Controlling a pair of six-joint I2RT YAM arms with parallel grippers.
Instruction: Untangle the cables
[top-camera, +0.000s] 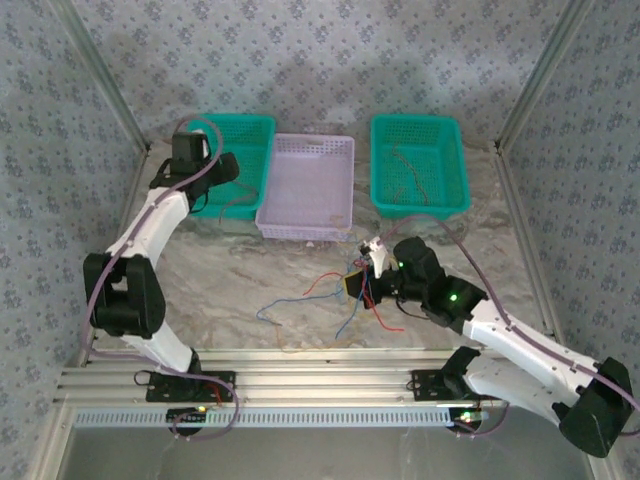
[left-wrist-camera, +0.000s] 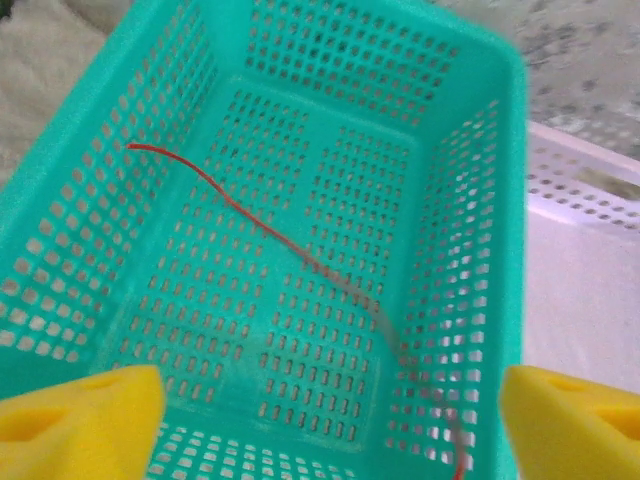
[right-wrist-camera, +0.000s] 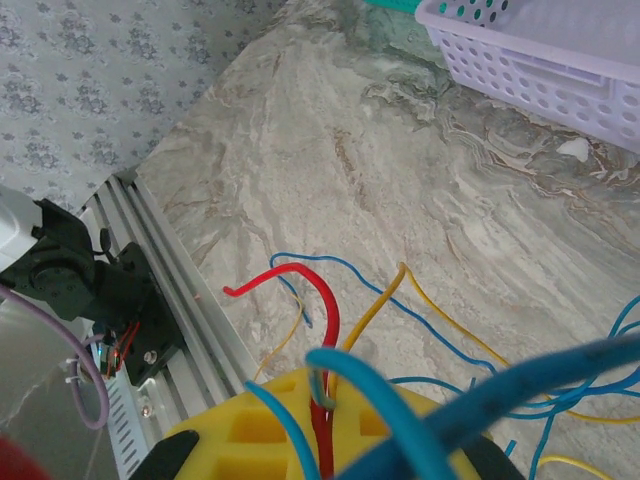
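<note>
Left arm extended over the teal perforated plastic basket, jaws spread; one red cable inside. Right arm high over the marble-patterned counter, jaws pinching thin, limp coloured cables.

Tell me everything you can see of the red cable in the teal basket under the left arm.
The red cable is one thin, limp wire, gently wavy. It runs diagonally over the perforated floor of the teal basket, one tip by the left wall, the other end blurred at the near right corner. The left gripper hangs above, jaws open, not holding it.
</note>
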